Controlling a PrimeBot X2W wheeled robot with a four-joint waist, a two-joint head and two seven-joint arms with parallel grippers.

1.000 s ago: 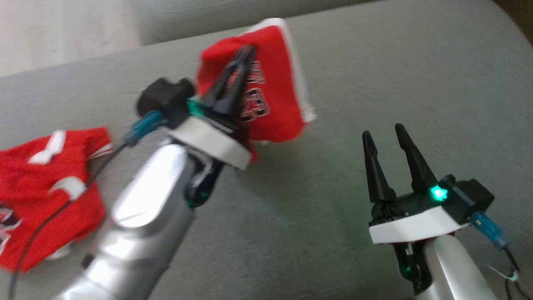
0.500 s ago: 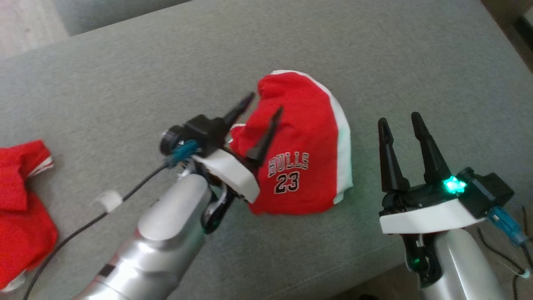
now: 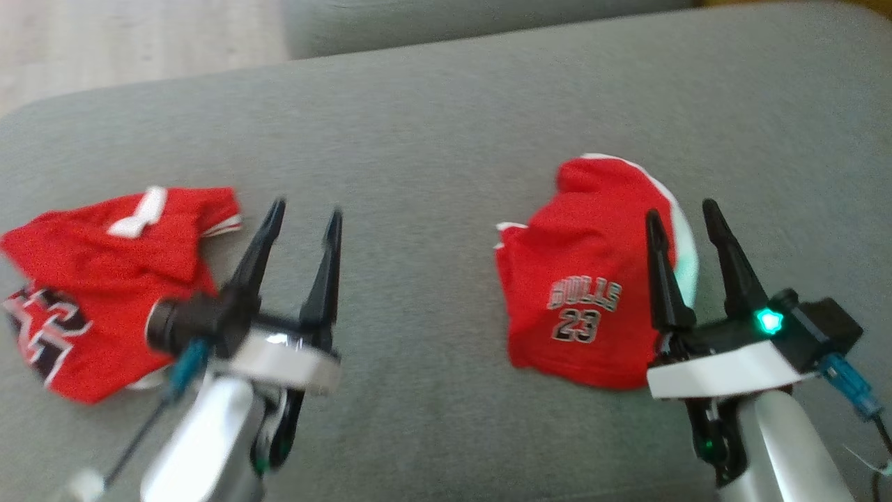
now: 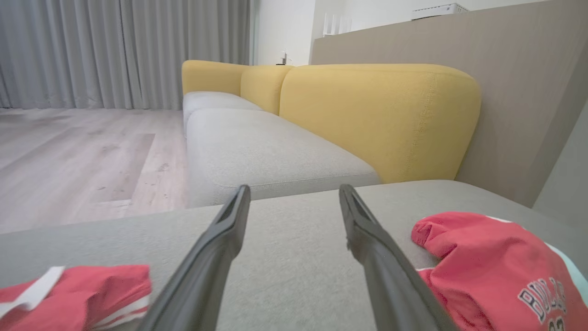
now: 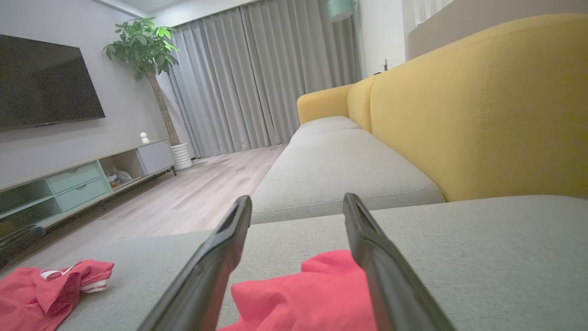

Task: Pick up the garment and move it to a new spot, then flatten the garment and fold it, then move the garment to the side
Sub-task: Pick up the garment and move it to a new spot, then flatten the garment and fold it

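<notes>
wide and empty, left hand (image 3: 307, 207) and right hand (image 3: 681, 208) hover over the grey sofa (image 3: 432, 139); the crumpled numbered red garment (image 3: 585, 279) seemingly next needs its edges gripped and flattened.

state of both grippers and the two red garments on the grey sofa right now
red Bulls 23 garment: bunched, unfolded, lying free on grey fabric sofa cushion
second red garment with white trim: crumpled, lying at left
left gripper: open, empty
right gripper: open, empty
</notes>
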